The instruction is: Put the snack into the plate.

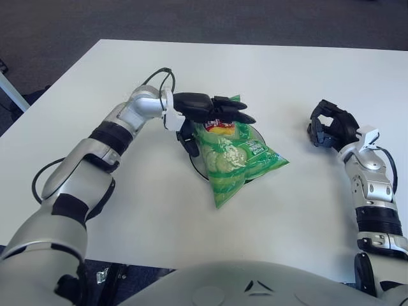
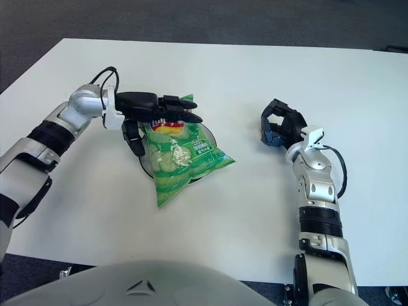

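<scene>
- A green snack bag lies across a dark round plate near the middle of a white worktop, covering most of the dish so that only parts of the rim show at the bag's left edge and behind its top
- The bag's long axis runs on a diagonal: its red-marked top end points away from the robot and slightly to its left, while the bottom end reaches toward the robot, past the plate's near rim and onto the worktop
- One lower corner of the bag juts out to the robot's right, beyond the plate
- The left hand is at the bag's top end, two dark fingers laid over the upper seam and the thumb curling down along the bag's left side by the plate rim; the fingers are stretched out nearly straight over the top of the bag
- The left arm stretches in from the robot's left, silver shell with black bands, a cable looped at the wrist
- The right hand shows well to the right of the plate and apart from the bag, its fingers curled inward and holding nothing
- Dark carpet shows beyond the worktop's far edge
</scene>
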### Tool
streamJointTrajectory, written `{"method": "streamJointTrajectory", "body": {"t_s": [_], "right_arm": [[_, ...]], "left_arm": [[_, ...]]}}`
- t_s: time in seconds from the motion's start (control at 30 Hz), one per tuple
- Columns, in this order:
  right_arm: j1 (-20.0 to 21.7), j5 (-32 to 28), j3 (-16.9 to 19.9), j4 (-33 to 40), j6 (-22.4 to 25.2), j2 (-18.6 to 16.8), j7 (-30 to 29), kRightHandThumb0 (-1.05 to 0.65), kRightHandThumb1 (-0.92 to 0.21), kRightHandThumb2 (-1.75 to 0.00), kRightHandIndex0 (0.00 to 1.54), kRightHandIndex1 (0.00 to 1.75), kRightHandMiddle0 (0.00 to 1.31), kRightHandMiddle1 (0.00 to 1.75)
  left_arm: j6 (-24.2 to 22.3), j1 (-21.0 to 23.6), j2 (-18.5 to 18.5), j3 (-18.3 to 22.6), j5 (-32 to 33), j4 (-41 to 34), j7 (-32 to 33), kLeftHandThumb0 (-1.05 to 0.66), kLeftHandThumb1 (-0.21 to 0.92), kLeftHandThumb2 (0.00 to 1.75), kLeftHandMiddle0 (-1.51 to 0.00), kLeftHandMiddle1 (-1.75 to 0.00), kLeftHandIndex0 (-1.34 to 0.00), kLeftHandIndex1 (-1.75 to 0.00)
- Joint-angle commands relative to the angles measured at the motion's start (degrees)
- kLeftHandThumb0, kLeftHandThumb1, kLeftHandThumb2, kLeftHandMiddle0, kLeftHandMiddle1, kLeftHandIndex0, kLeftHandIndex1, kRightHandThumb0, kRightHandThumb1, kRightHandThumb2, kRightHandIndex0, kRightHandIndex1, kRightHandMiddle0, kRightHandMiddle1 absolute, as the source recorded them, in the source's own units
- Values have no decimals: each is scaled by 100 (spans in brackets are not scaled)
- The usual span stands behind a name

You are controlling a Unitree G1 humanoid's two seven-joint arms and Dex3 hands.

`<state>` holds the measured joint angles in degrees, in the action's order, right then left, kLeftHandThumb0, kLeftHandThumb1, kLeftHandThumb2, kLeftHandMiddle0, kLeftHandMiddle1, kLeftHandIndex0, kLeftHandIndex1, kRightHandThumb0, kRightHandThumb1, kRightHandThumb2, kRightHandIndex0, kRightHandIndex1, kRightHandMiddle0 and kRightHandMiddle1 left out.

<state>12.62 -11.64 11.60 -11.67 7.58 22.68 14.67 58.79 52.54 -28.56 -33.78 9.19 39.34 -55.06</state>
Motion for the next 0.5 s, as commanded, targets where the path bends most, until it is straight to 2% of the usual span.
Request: {"method": "streamJointTrajectory", "body": {"t_s": [0.0,0.17,0.27,0.37,0.47], "right_arm": [[-279,174,-172,-247,392,-70,3,-47,-35,-128,126,175,59,175],[-297,178,-199,-240,347,-47,36,-47,-35,-128,125,175,59,175],[-299,177,-209,-244,334,-39,41,-47,-35,-128,125,175,59,175],[-270,183,-218,-346,273,-18,74,-47,-35,-128,126,175,59,175],[-259,179,-224,-383,247,-10,87,-47,-36,-126,125,175,58,175]], "left_arm": [[-145,51,130,326,518,83,-551,-101,78,37,0,0,0,0],[-606,126,420,877,1412,256,-1558,-104,88,27,0,0,0,0],[-763,141,536,1135,1589,312,-1970,-105,90,25,0,0,0,0],[-1577,222,646,1677,2314,582,-2950,-104,91,23,0,0,0,0],[-2116,197,791,2056,2600,611,-3313,-103,91,22,0,0,0,0]]}}
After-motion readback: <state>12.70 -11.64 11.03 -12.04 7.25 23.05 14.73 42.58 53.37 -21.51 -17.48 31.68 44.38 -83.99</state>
